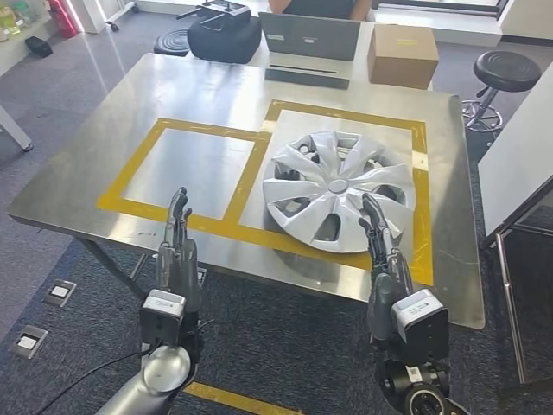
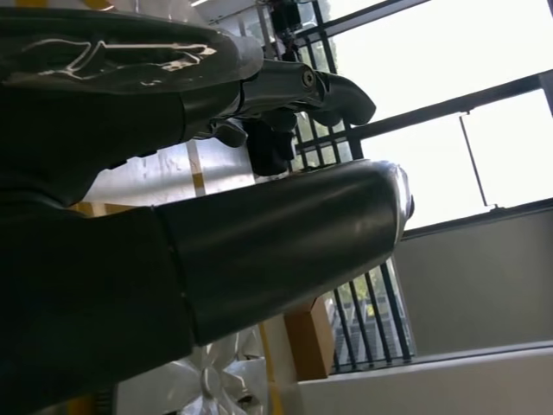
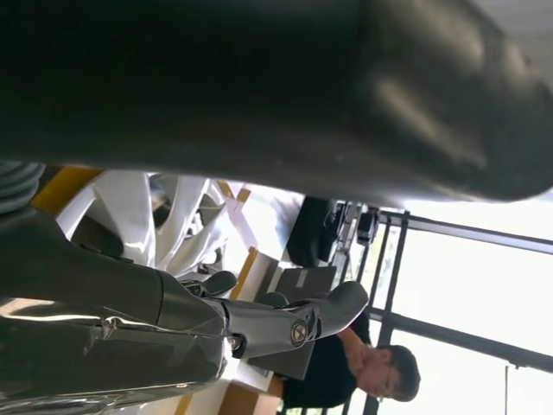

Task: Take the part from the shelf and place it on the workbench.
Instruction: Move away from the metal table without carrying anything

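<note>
Lying flat inside the right-hand yellow-taped rectangle of the brushed steel workbench (image 1: 195, 95), the silver multi-spoke plastic wheel cover (image 1: 339, 188) is the part in question, and judging by where it sits the placing looks done or nearly so. The relation that matters now is the one between this disc and the right hand (image 1: 384, 259): that hand stands upright at the near edge of the bench with its dark fingers (image 1: 371, 216) overlapping the cover's near rim in the head view, extended and close together rather than wrapped round anything; whether they touch the rim or hang just clear of it I cannot tell. The right wrist view shows the white spokes (image 3: 130, 216) close beyond the fingers, with nothing held between thumb and fingers. The left hand (image 1: 177, 251) is well apart from the cover, raised before the left-hand taped rectangle, its fingers straight, nearly together and holding nothing; the left wrist view shows its long thumb and fingers (image 2: 313, 91) extended with nothing between them. The cover being round has no long axis to speak of; it lies ahead of and slightly toward the middle from the right fingers, so the right arm is plainly the nearer one. If any move remains, it is probably drawing that hand straight back from the rim without dragging the disc off its marked square. A person sits behind an open grey laptop (image 1: 309, 39) beside a brown cardboard box (image 1: 403, 54) at the far side.
</note>
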You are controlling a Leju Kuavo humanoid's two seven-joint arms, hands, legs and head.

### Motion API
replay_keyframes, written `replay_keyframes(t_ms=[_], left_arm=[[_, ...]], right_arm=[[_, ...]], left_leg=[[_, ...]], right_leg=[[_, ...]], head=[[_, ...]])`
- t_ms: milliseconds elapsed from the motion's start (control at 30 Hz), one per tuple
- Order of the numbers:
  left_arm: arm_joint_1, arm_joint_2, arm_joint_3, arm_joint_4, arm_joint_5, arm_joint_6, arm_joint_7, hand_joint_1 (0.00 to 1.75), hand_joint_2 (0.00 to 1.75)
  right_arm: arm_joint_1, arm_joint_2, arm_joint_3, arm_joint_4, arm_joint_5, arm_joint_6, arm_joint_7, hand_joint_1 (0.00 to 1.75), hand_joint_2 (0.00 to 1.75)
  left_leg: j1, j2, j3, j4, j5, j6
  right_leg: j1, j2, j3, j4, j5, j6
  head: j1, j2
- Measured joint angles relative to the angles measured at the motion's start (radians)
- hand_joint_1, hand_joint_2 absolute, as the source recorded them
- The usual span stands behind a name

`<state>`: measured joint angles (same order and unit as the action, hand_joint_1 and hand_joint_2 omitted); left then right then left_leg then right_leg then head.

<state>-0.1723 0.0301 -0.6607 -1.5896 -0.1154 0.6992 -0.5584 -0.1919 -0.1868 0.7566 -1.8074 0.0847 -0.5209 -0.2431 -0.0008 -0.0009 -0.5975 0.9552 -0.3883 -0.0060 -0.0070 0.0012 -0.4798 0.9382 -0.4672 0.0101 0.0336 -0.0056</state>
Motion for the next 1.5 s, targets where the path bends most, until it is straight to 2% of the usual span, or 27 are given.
replay_keyframes(t_ms=[67, 133, 200, 233, 267, 333, 400, 500, 533, 600, 667, 700, 733, 767, 833, 900, 933, 1000, 1067, 1167, 1200, 1233, 1267, 1333, 1400, 1433, 1500], left_arm=[[0.000, 0.000, 0.000, 0.000, -0.002, 0.000, 0.000, 0.00, 0.00], [0.003, 0.001, 0.000, 0.000, -0.006, 0.000, 0.002, 0.00, 0.00], [0.007, 0.002, 0.000, 0.000, -0.009, 0.000, 0.003, 0.00, 0.00], [0.009, 0.003, 0.000, 0.000, -0.010, 0.000, 0.004, 0.00, 0.00], [0.010, 0.003, 0.000, 0.000, -0.011, 0.000, 0.004, 0.00, 0.00], [0.009, 0.004, 0.000, -0.001, -0.012, 0.000, 0.005, 0.00, 0.00], [0.008, 0.003, 0.000, -0.003, -0.013, 0.001, 0.005, 0.00, 0.00], [0.009, 0.003, 0.000, -0.005, -0.014, 0.001, 0.006, 0.00, 0.00], [0.009, 0.003, 0.000, -0.005, -0.014, 0.001, 0.006, 0.00, 0.00], [0.008, 0.002, 0.000, -0.006, -0.013, 0.000, 0.006, 0.00, 0.00], [0.009, 0.002, 0.000, -0.006, -0.012, 0.000, 0.006, 0.00, 0.00], [0.009, 0.002, 0.000, -0.006, -0.012, 0.000, 0.006, 0.00, 0.00], [0.010, 0.002, 0.000, -0.006, -0.011, 0.000, 0.006, 0.00, 0.00], [0.010, 0.002, 0.000, -0.006, -0.010, 0.000, 0.006, 0.00, 0.00], [0.010, 0.002, 0.000, -0.006, -0.009, 0.000, 0.006, 0.00, 0.00], [0.009, 0.002, 0.000, -0.007, -0.008, 0.000, 0.006, 0.00, 0.00], [0.008, 0.002, 0.000, -0.008, -0.007, 0.000, 0.006, 0.00, 0.00], [0.008, 0.002, 0.000, -0.008, -0.005, 0.000, 0.006, 0.00, 0.00], [0.009, 0.003, 0.000, -0.008, -0.001, 0.000, 0.005, 0.00, 0.00], [0.009, 0.004, 0.000, -0.008, 0.001, 0.000, 0.005, 0.00, 0.00], [0.009, 0.005, 0.000, -0.008, 0.002, 0.000, 0.005, 0.00, 0.00], [0.009, 0.005, 0.000, -0.008, 0.002, 0.000, 0.005, 0.00, 0.00], [0.009, 0.005, 0.000, -0.008, 0.002, 0.000, 0.005, 0.00, 0.00], [0.008, 0.006, 0.000, -0.008, 0.004, 0.000, 0.005, 0.00, 0.00], [0.006, 0.006, 0.000, -0.009, 0.006, 0.000, 0.004, 0.00, 0.00], [0.004, 0.006, 0.000, -0.009, 0.006, 0.000, 0.004, 0.00, 0.00], [0.004, 0.006, 0.000, -0.010, 0.008, 0.000, 0.003, 0.00, 0.00]], right_arm=[[-0.002, 0.000, 0.001, 0.000, -0.007, 0.003, 0.000, 0.00, 0.00], [-0.002, 0.000, 0.002, 0.000, -0.011, 0.007, 0.000, 0.00, 0.00], [-0.003, 0.000, 0.003, 0.000, -0.012, 0.010, 0.000, 0.00, 0.00], [-0.003, 0.000, 0.004, 0.000, -0.013, 0.010, 0.000, 0.00, 0.00], [-0.003, 0.000, 0.004, 0.000, -0.013, 0.011, 0.000, 0.00, 0.00], [-0.005, 0.000, 0.006, 0.000, -0.013, 0.011, -0.001, 0.00, 0.00], [-0.008, 0.000, 0.007, 0.000, -0.013, 0.011, -0.001, 0.00, 0.00], [-0.010, -0.001, 0.008, 0.000, -0.013, 0.009, -0.002, 0.00, 0.00], [-0.010, -0.001, 0.008, 0.000, -0.013, 0.008, -0.002, 0.00, 0.00], [-0.010, -0.002, 0.008, 0.000, -0.013, 0.007, -0.002, 0.00, 0.00], [-0.010, -0.002, 0.008, 0.000, -0.013, 0.006, -0.003, 0.00, 0.00], [-0.009, -0.002, 0.008, 0.001, -0.013, 0.006, -0.003, 0.00, 0.00], [-0.010, -0.002, 0.008, 0.001, -0.013, 0.006, -0.003, 0.00, 0.00], [-0.010, -0.002, 0.008, 0.001, -0.013, 0.006, -0.003, 0.00, 0.00], [-0.012, -0.002, 0.008, 0.001, -0.013, 0.005, -0.002, 0.00, 0.00], [-0.015, -0.002, 0.008, 0.001, -0.012, 0.003, -0.003, 0.00, 0.00], [-0.016, -0.003, 0.008, 0.001, -0.012, 0.001, -0.003, 0.00, 0.00], [-0.017, -0.003, 0.008, 0.001, -0.012, -0.002, -0.003, 0.00, 0.00], [-0.018, -0.003, 0.009, 0.001, -0.012, -0.002, -0.003, 0.00, 0.00], [-0.018, -0.003, 0.010, 0.001, -0.012, -0.002, -0.003, 0.00, 0.00], [-0.018, -0.003, 0.010, 0.001, -0.012, -0.001, -0.003, 0.00, 0.00], [-0.017, -0.003, 0.010, 0.001, -0.012, -0.001, -0.003, 0.00, 0.00], [-0.017, -0.003, 0.010, 0.002, -0.012, -0.001, -0.003, 0.00, 0.00], [-0.018, -0.003, 0.011, 0.002, -0.012, -0.002, -0.002, 0.00, 0.00], [-0.019, -0.003, 0.010, 0.002, -0.012, -0.003, -0.002, 0.00, 0.00], [-0.019, -0.003, 0.010, 0.002, -0.012, -0.003, -0.003, 0.00, 0.00], [-0.019, -0.003, 0.010, 0.002, -0.012, -0.003, -0.003, 0.00, 0.00]], left_leg=[[0.001, -0.001, -0.032, 0.063, -0.055, -0.010], [0.006, -0.002, -0.087, 0.198, -0.146, -0.019], [0.010, -0.001, -0.114, 0.293, -0.189, -0.026], [0.012, -0.001, -0.097, 0.285, -0.183, -0.028], [0.014, -0.001, -0.059, 0.236, -0.161, -0.028], [0.015, 0.000, 0.046, 0.081, -0.113, -0.024], [0.013, -0.002, 0.094, -0.004, -0.088, -0.013], [0.009, -0.001, 0.082, -0.009, -0.069, 0.011], [0.010, 0.000, 0.075, -0.011, -0.059, 0.019], [0.012, 0.004, 0.054, -0.013, -0.038, 0.031], [0.010, 0.005, 0.027, -0.012, -0.017, 0.035], [0.009, 0.005, 0.012, -0.012, -0.007, 0.035], [0.009, 0.005, -0.002, -0.011, 0.003, 0.033], [0.009, 0.005, -0.015, -0.010, 0.014, 0.031], [0.008, 0.004, -0.037, -0.008, 0.033, 0.024], [0.007, 0.004, -0.045, -0.010, 0.051, 0.014], [0.007, 0.005, -0.046, -0.013, 0.061, 0.008], [0.009, 0.004, -0.046, -0.019, 0.075, -0.005], [0.010, 0.002, -0.067, 0.018, 0.024, -0.015], [0.014, 0.001, -0.126, 0.207, -0.138, -0.025], [0.014, 0.001, -0.137, 0.271, -0.158, -0.028], [0.015, 0.001, -0.134, 0.310, -0.151, -0.031], [0.016, 0.002, -0.114, 0.312, -0.123, -0.032], [0.018, 0.002, -0.020, 0.213, -0.073, -0.030], [0.017, 0.001, 0.089, 0.057, -0.083, -0.024], [0.015, 0.001, 0.119, 0.007, -0.094, -0.019], [0.013, 0.002, 0.124, -0.019, -0.093, -0.003]], right_leg=[[-0.006, -0.005, -0.014, -0.006, 0.020, -0.012], [-0.006, -0.010, -0.037, -0.006, 0.037, -0.019], [-0.005, -0.012, -0.062, -0.004, 0.053, -0.019], [-0.005, -0.013, -0.074, -0.002, 0.060, -0.017], [-0.006, -0.013, -0.084, 0.001, 0.067, -0.015], [-0.004, -0.012, -0.101, 0.007, 0.079, -0.008], [-0.002, -0.011, -0.112, 0.014, 0.089, 0.004], [-0.005, -0.010, -0.120, 0.017, 0.099, 0.022], [-0.007, -0.008, -0.128, 0.031, 0.079, 0.027], [-0.010, -0.005, -0.156, 0.121, -0.014, 0.036], [-0.011, -0.005, -0.184, 0.256, -0.109, 0.042], [-0.011, -0.005, -0.185, 0.302, -0.125, 0.044], [-0.011, -0.005, -0.169, 0.315, -0.117, 0.045], [-0.011, -0.005, -0.135, 0.291, -0.091, 0.043], [-0.009, -0.004, -0.029, 0.156, -0.046, 0.035], [-0.004, -0.001, 0.053, 0.022, -0.048, 0.025], [0.000, 0.000, 0.066, -0.010, -0.055, 0.020], [0.001, -0.001, 0.053, -0.021, -0.040, 0.007], [-0.004, -0.007, 0.033, -0.026, -0.016, -0.010], [-0.005, -0.011, -0.008, -0.025, 0.025, -0.022], [-0.005, -0.012, -0.026, -0.024, 0.039, -0.021], [-0.005, -0.012, -0.045, -0.022, 0.052, -0.020], [-0.005, -0.013, -0.063, -0.019, 0.063, -0.018], [-0.005, -0.013, -0.095, -0.008, 0.082, -0.011], [-0.001, -0.014, -0.116, 0.005, 0.096, -0.001], [0.000, -0.014, -0.122, 0.008, 0.104, 0.005], [-0.001, -0.013, -0.131, 0.009, 0.120, 0.016]], head=[[-0.009, 0.000], [-0.023, 0.000], [-0.033, 0.000], [-0.037, 0.000], [-0.042, 0.000], [-0.051, 0.000], [-0.052, 0.000], [-0.046, 0.000], [-0.044, 0.000], [-0.032, 0.000], [-0.017, 0.000], [-0.012, 0.000], [-0.008, 0.000], [-0.004, 0.000], [0.007, 0.000], [0.013, 0.000], [0.016, 0.000], [0.018, 0.000], [0.016, 0.000], [-0.006, 0.000], [-0.012, 0.000], [-0.017, 0.000], [-0.022, 0.000], [-0.027, 0.000], [-0.028, 0.000], [-0.024, 0.000], [-0.013, 0.000]])
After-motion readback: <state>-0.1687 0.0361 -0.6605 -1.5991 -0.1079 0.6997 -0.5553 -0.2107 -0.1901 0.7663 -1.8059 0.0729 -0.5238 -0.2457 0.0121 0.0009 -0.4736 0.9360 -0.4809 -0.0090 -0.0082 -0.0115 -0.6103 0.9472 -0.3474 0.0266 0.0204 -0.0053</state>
